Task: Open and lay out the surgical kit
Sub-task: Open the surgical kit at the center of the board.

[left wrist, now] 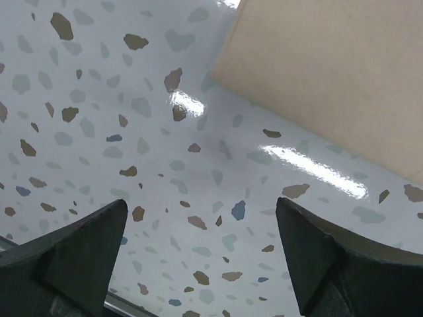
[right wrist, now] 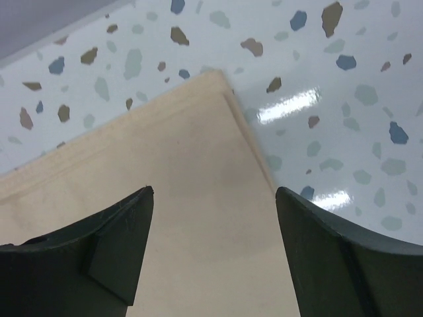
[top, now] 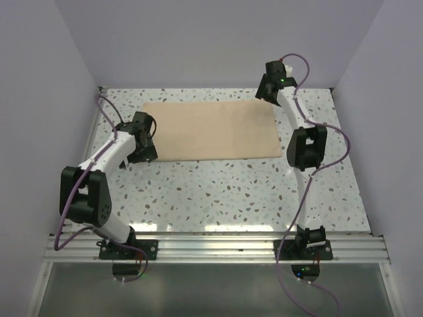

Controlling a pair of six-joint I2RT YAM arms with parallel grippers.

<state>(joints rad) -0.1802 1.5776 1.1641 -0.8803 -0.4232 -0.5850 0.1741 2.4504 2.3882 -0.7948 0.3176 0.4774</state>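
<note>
Tan cloth wrap (top: 211,131) lies flat on the far half of your speckled bench (top: 218,191). Your left hand (left wrist: 201,203) hangs over bare bench just beside the wrap's near-left corner, jaws wide, gripping nothing. Your right hand (right wrist: 215,191) sits above the far-right corner, jaws apart, nothing between them.

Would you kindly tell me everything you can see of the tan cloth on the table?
The tan cloth is a plain, matte rectangle lying flat on the far half of the speckled table. Its far right corner shows a narrow doubled edge. Nothing rests on it. The open left claw is beside its near left corner, the open right claw over its far right corner; neither grips it.
</note>
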